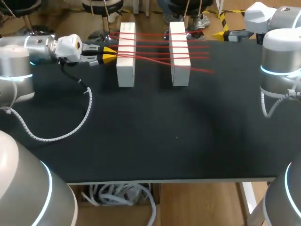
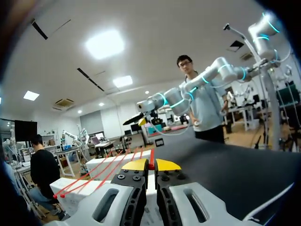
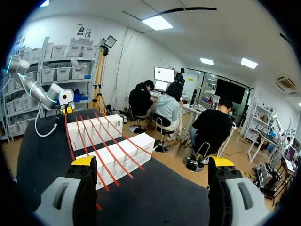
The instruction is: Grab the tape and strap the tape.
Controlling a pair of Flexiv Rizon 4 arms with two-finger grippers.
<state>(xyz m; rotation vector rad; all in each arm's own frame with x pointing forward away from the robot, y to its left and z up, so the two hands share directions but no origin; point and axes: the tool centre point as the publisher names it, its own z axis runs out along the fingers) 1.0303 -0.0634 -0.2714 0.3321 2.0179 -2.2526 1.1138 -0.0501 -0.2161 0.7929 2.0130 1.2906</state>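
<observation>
Nearest in the head view, the black surface [image 1: 155,141] carries a white spiral-wrapped cable [image 1: 87,110], which curves from my left arm across the surface's left part. Farther back stand two white blocks, the left block [image 1: 126,61] and the right block [image 1: 179,56], side by side with a gap between them. The red tape [image 1: 153,51] runs in several strands over the tops of both blocks; the strands draw closer together toward the left, and the nearest one ends on the surface past the right block. The left hand [image 1: 109,54] sits just beside the left block, at the strands' left end. The head view does not settle its grip, but the left wrist view does: the yellow tips of the left hand [image 2: 151,165] are nearly together, clamped on the tape [image 2: 151,159] from both sides, and the strands lead ahead over the blocks. Farthest, the right hand [image 1: 221,34] hangs at the surface's far edge, beyond the right block and apart from it. Its own wrist view shows the right hand [image 3: 153,162] with fingers spread wide; the blocks and tape [image 3: 104,155] lie ahead of it, untouched, and no object stands between it and them.
</observation>
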